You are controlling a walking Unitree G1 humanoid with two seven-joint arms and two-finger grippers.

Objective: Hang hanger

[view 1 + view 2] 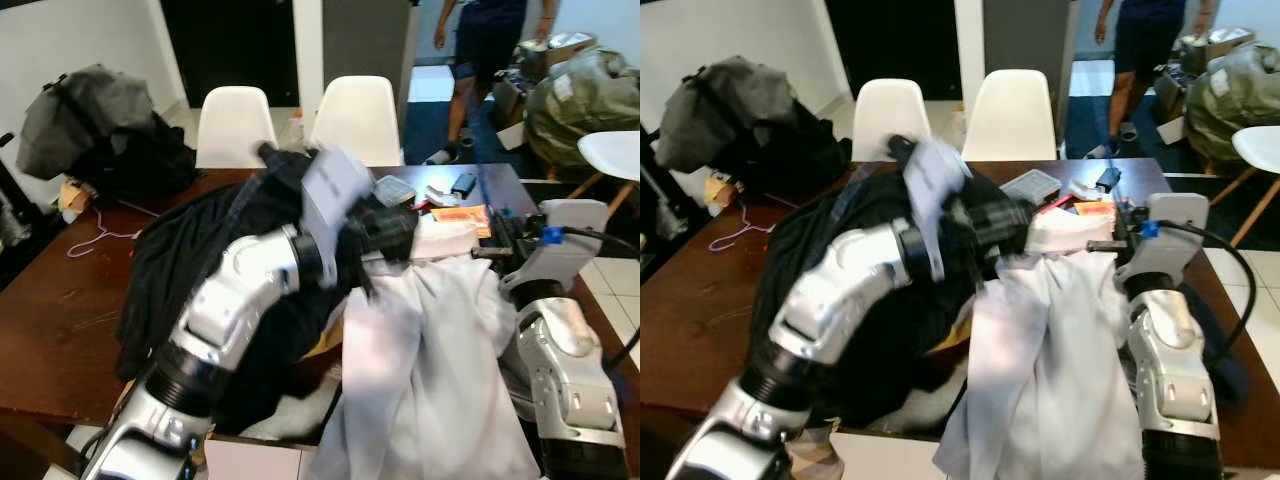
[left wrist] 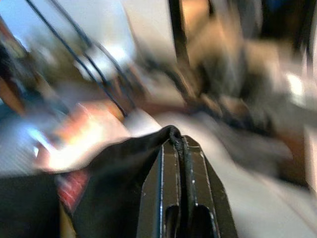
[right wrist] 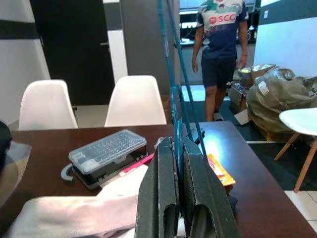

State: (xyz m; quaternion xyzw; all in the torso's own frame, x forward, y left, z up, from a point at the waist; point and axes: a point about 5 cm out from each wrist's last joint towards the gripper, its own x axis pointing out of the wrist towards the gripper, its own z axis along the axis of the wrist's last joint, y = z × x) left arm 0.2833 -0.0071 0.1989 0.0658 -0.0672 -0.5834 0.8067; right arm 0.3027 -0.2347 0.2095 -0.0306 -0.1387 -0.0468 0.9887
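right gripper [image 3: 178,148]: pinching blue wire hanger [image 3: 171,64], raised over brown table [image 1: 60,320] | left gripper [image 2: 181,148]: clamped on black garment [image 2: 116,178] | white garment [image 1: 430,380]: draped off table edge between arms

White chairs [image 1: 300,120] behind brown table [image 1: 60,310]

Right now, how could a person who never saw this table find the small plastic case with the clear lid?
Start at the long brown wooden table with two white chairs behind it. Near the chair side, beyond the white garment, lies the small case. It has a clear ribbed lid over a dark base, unlike the flat orange booklet nearby.
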